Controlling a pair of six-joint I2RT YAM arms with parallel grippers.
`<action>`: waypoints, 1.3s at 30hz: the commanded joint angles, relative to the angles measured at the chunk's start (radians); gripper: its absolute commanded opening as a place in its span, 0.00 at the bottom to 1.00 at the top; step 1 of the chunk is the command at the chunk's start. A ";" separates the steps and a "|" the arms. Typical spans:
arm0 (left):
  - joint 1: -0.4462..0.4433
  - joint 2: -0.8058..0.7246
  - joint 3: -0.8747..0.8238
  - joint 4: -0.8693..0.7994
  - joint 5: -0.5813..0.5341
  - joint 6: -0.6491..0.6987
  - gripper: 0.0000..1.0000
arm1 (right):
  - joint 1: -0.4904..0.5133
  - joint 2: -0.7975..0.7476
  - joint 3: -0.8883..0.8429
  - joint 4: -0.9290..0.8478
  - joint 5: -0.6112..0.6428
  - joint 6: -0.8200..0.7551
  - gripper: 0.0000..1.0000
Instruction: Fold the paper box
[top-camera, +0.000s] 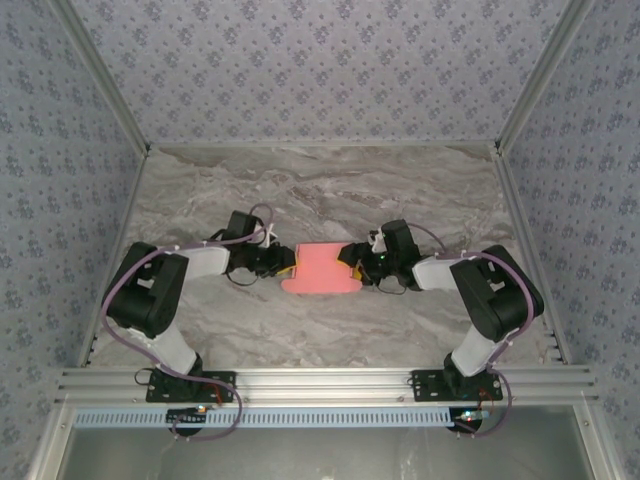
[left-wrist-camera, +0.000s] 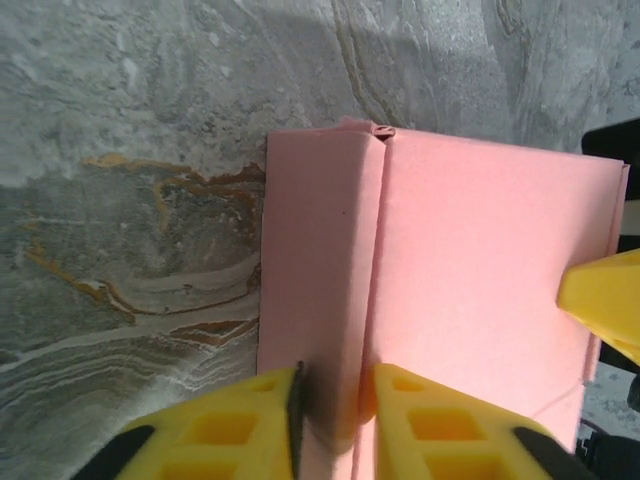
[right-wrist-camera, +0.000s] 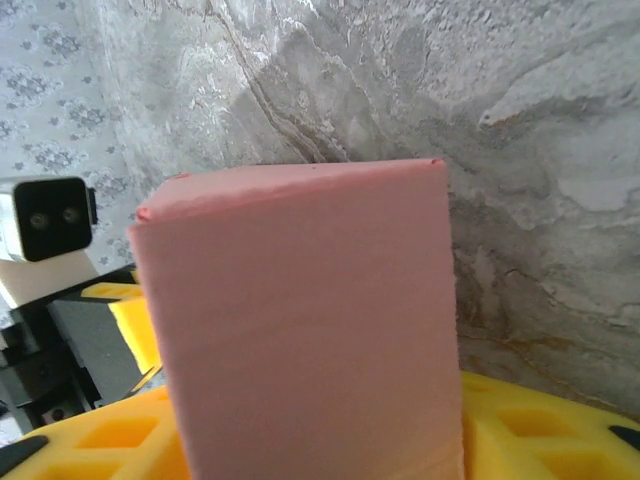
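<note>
Left end effector (left-wrist-camera: 335, 390) straddles the raised fold (left-wrist-camera: 368, 220), grip undeterminable. Right end effector (right-wrist-camera: 318, 440) is closing on the paper box (top-camera: 322, 268). One box, overhead frame centre, on counter (top-camera: 330, 190); fold visible from left wrist.

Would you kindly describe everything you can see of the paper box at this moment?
The paper box is plain salmon-pink thin card, matte and unmarked, partly folded into a low rectangular shape, wider along its near edge. It lies in the middle of the grey marbled table. A creased, raised wall at its left end stands between the left fingers; the right fingers flank its right end, close against both sides.
</note>
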 joint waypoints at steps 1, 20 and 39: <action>-0.003 0.022 -0.078 -0.205 -0.170 0.000 0.37 | 0.010 -0.027 -0.001 0.059 -0.006 0.118 0.51; -0.277 -0.600 -0.545 0.806 -0.457 0.672 0.99 | -0.023 -0.192 0.084 -0.408 -0.009 0.309 0.38; -0.406 -0.325 -0.510 0.890 -0.597 1.384 0.99 | -0.146 -0.175 0.141 -0.661 -0.155 0.177 0.40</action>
